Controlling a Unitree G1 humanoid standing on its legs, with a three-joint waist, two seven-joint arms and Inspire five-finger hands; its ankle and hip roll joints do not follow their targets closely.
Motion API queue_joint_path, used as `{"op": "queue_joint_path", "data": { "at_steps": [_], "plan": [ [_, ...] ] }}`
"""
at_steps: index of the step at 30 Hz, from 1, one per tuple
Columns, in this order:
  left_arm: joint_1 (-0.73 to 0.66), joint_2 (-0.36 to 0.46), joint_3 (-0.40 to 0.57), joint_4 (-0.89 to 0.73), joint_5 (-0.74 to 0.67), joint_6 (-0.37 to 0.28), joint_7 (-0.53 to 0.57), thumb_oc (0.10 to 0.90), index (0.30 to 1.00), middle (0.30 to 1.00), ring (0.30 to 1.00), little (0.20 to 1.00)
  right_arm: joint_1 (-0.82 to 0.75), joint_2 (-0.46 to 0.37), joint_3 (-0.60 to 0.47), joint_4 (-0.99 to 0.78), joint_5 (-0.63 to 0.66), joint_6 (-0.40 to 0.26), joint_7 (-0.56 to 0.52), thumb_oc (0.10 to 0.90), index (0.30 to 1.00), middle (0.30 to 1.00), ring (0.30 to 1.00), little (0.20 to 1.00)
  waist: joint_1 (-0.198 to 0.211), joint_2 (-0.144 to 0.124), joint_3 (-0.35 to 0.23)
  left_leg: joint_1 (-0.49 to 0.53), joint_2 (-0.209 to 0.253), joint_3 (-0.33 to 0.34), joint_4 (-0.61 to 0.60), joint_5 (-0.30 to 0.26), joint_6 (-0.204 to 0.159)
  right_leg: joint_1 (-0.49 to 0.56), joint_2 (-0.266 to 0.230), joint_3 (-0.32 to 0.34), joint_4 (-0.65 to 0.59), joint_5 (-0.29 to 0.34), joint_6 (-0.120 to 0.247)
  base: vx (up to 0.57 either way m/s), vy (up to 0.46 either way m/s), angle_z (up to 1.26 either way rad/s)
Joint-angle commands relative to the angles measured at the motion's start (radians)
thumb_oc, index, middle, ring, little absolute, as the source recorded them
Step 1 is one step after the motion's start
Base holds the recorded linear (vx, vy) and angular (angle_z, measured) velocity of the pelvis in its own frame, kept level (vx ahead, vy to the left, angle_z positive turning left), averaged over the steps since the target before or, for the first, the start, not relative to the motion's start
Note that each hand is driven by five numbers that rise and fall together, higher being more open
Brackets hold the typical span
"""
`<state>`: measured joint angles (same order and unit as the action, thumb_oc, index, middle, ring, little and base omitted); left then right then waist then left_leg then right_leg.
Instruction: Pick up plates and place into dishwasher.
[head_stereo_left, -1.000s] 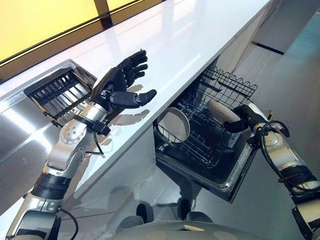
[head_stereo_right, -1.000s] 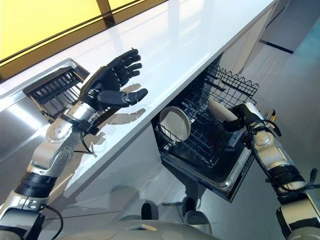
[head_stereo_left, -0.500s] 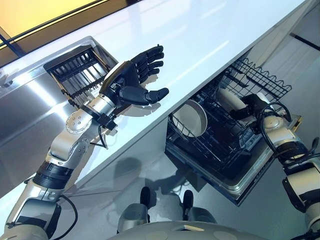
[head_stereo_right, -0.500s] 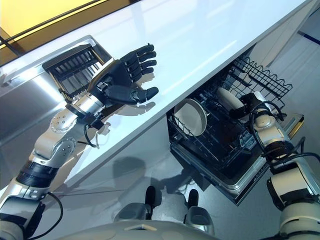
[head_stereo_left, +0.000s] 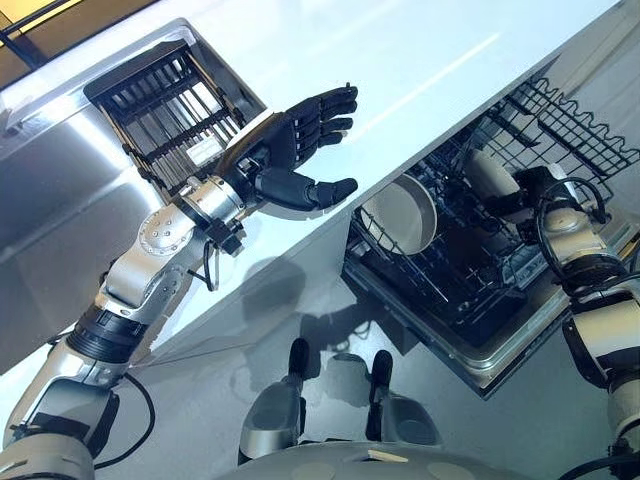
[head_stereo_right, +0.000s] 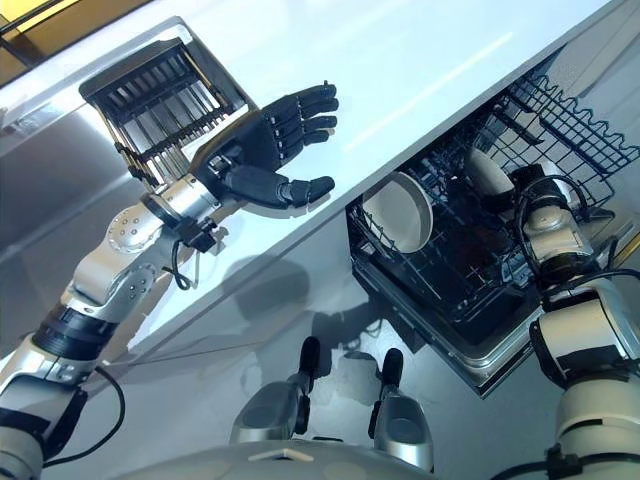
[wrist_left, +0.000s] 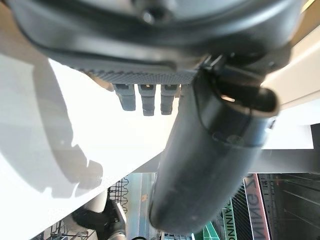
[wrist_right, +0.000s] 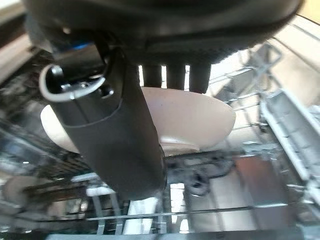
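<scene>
Right wrist view, from close up: right hand closed on a pale plate, thumb across its near face, fingers curled over the rim behind, plate held upright among the wires of the dishwasher rack. Seen from the head too, near the middle of the pulled-out rack, right hand gripping that plate. Second plate standing on edge at the rack's left end, well apart from the first. Left hand hovering over the white counter, fingers spread, thumb out, holding nothing. Dark slatted tray just behind it. No legible writing on plates or rack.
</scene>
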<state>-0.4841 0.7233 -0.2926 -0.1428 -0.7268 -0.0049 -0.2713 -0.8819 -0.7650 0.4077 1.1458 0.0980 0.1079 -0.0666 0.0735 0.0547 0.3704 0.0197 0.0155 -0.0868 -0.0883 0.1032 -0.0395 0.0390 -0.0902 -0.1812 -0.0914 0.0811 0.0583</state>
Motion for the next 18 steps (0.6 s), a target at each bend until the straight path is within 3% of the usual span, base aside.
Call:
{"op": "queue_joint_path", "data": {
  "at_steps": [1, 6, 15, 16, 17, 18],
  "plan": [
    [-0.127, 0.003, 0.016, -0.075, -0.062, -0.144, -0.005, 0.800, 0.900, 0.900, 0.900, 0.900, -0.095, 0.004, 0.077, 0.001, 0.003, -0.008, 0.020, 0.100, 0.300, 0.300, 0.300, 0.200, 0.029, 0.021, 0.001, -0.044, -0.052, -0.012, 0.007, -0.020, 0.027, -0.061, 0.033, -0.020, 0.167, -0.075, -0.022, 0.00, 0.000, 0.00],
    [-0.145, 0.002, 0.004, -0.087, -0.060, -0.149, 0.003, 0.800, 0.900, 0.900, 0.900, 0.900, -0.097, 0.002, 0.082, 0.037, -0.036, 0.019, 0.004, 0.100, 0.300, 0.300, 0.300, 0.200, 0.030, 0.029, 0.024, -0.054, -0.051, -0.011, 0.012, -0.017, 0.025, -0.076, 0.031, -0.026, 0.183, -0.080, -0.024, -0.04, -0.007, 0.07],
    [-0.154, 0.008, -0.006, -0.089, -0.056, -0.155, 0.009, 0.800, 0.900, 0.900, 0.900, 0.900, -0.127, -0.008, 0.093, 0.032, -0.044, 0.011, -0.040, 0.100, 0.300, 0.300, 0.300, 0.200, 0.027, 0.039, 0.050, -0.064, -0.052, -0.003, 0.017, -0.013, 0.022, -0.090, 0.029, -0.027, 0.200, -0.081, -0.023, -0.03, 0.001, 0.01],
    [-0.153, 0.008, -0.006, -0.088, -0.055, -0.158, 0.008, 0.800, 0.900, 0.900, 0.900, 0.900, -0.131, -0.010, 0.095, 0.030, -0.045, 0.011, -0.047, 0.136, 0.331, 0.331, 0.331, 0.236, 0.027, 0.040, 0.051, -0.064, -0.052, -0.002, 0.017, -0.012, 0.022, -0.090, 0.029, -0.027, 0.199, -0.081, -0.023, 0.00, 0.000, 0.00],
    [-0.151, 0.008, -0.006, -0.089, -0.054, -0.160, 0.007, 0.800, 0.900, 0.900, 0.900, 0.900, -0.133, -0.012, 0.096, 0.028, -0.040, 0.009, -0.057, 0.800, 0.900, 0.900, 0.900, 0.900, 0.026, 0.040, 0.052, -0.064, -0.052, -0.002, 0.017, -0.012, 0.022, -0.089, 0.029, -0.026, 0.198, -0.080, -0.023, 0.00, 0.000, 0.00],
    [-0.151, 0.010, -0.006, -0.089, -0.054, -0.164, 0.008, 0.800, 0.900, 0.900, 0.900, 0.900, -0.136, -0.011, 0.096, 0.021, -0.039, 0.003, -0.069, 0.800, 0.900, 0.900, 0.900, 0.900, 0.024, 0.041, 0.053, -0.064, -0.052, 0.000, 0.015, -0.011, 0.021, -0.089, 0.029, -0.025, 0.197, -0.080, -0.023, 0.00, 0.000, 0.00]
  ]
}}
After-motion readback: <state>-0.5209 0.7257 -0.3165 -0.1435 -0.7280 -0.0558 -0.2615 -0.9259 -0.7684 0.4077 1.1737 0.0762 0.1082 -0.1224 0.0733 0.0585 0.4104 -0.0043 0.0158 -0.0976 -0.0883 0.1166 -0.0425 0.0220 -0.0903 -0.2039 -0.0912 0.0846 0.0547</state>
